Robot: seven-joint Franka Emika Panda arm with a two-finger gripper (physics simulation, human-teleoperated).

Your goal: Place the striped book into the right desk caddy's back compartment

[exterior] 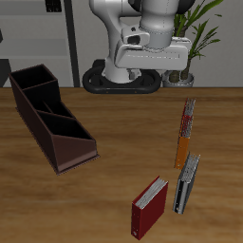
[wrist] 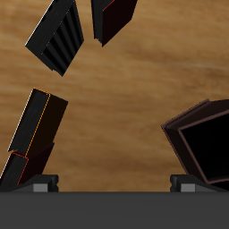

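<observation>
Although nothing has been grasped yet, the striped book stands on edge near the table's front edge, between the red book and the orange book, just beside both. In the wrist view its striped cover lies well ahead of the fingertips, which sit far apart with only bare wood between them, so the gripper is wide and empty, high above the table's back. Reaching seems to be the step in hand; next the arm must likely descend over the book's thin spine and pinch it. Well apart across the wooden table waits the right desk caddy, its back compartment empty. A potted plant stands behind.
</observation>
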